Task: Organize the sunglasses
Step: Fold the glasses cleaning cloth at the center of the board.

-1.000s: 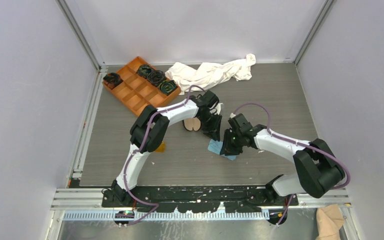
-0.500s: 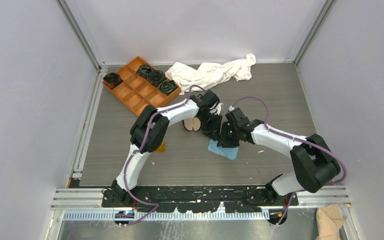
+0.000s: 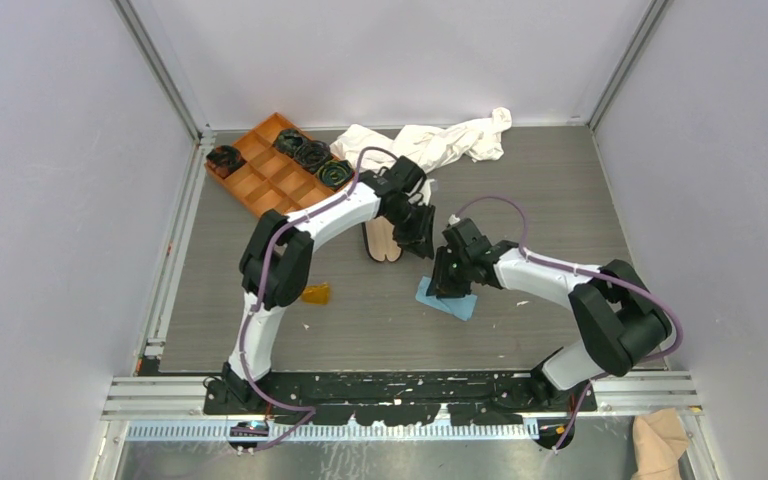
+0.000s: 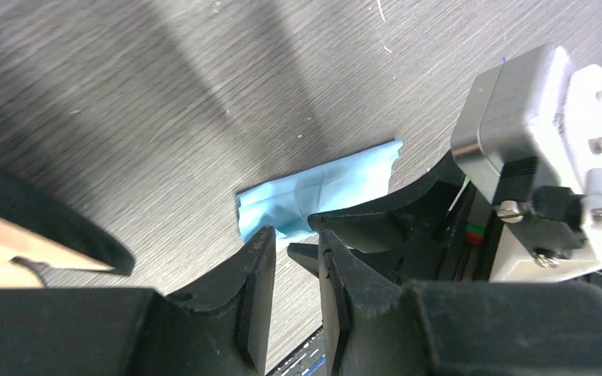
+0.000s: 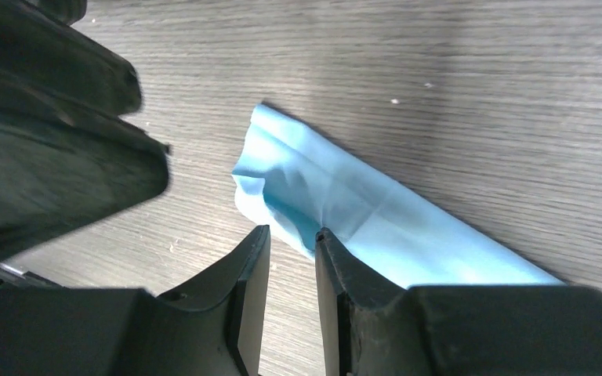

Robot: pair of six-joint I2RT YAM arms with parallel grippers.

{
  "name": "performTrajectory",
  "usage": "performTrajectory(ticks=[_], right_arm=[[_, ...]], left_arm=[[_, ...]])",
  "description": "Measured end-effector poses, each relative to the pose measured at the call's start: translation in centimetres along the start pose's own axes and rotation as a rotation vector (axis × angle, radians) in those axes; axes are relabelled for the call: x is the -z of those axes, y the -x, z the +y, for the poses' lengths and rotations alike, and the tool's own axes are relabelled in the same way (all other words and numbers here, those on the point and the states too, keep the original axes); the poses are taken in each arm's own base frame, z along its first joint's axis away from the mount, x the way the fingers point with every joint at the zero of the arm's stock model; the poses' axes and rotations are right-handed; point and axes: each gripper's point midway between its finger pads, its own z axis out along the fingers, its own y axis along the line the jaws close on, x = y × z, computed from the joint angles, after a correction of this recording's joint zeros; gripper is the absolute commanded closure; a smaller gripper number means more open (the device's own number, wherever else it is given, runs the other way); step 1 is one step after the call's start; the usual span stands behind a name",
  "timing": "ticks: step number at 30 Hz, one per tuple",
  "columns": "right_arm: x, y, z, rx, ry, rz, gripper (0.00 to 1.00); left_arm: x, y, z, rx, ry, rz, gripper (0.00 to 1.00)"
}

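Note:
The sunglasses (image 3: 315, 293), small with amber lenses, lie on the table left of centre, apart from both grippers. The black case with beige lining (image 3: 382, 242) lies open mid-table; its edge shows in the left wrist view (image 4: 39, 215). My left gripper (image 3: 425, 248) (image 4: 294, 235) hovers just right of the case, jaws a narrow gap apart, empty. The light blue cloth (image 3: 455, 303) (image 4: 321, 188) (image 5: 376, 211) lies folded, a flap raised at one end. My right gripper (image 3: 443, 285) (image 5: 291, 233) is at the cloth's left edge, jaws narrowly apart with nothing between them.
An orange compartment tray (image 3: 275, 175) holding dark coiled items stands at the back left. A crumpled white cloth (image 3: 420, 145) lies at the back centre. The two grippers are close together, the right gripper's body (image 4: 533, 149) filling the right of the left wrist view.
My left arm has swung back and left, pulling its gripper toward the far side. My right gripper has moved left over the cloth's left edge. More of the case's lining shows.

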Motion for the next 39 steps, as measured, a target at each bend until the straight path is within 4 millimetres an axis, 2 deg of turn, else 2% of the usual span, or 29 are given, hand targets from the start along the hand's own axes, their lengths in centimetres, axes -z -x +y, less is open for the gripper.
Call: performTrajectory(ticks=[8,16,23,28,30,32,34,39], right_arm=[[-0.8,-1.8,1.3,0.049,0.026,0.055,0.66],[-0.6,-2.3,2.9,0.096,0.04,0.056,0.66],[1.7,-0.8,2.3,0.104,-0.002,-0.029,0.64],[4.9,2.1,1.3,0.053,-0.013,-0.163,0.63],[6.2,3.4,0.1,0.006,-0.018,-0.221,0.63],[7.0,4.0,-1.3,-0.038,-0.031,-0.252,0.63],[7.5,4.1,-2.8,-0.072,-0.06,-0.267,0.63],[8.0,2.9,-4.2,-0.083,-0.092,-0.253,0.62]], left_arm=[[2.5,0.9,1.0,0.025,0.022,-0.056,0.72],[4.5,1.5,1.7,0.034,0.044,-0.096,0.72],[6.0,1.0,2.2,0.034,0.088,-0.119,0.72],[6.8,1.3,2.9,0.035,0.131,-0.15,0.69],[6.9,1.5,3.5,0.035,0.157,-0.161,0.68],[6.9,1.6,4.0,0.042,0.179,-0.165,0.62],[6.7,1.8,4.7,0.051,0.203,-0.162,0.59],[5.4,2.0,6.4,0.071,0.24,-0.139,0.58]])
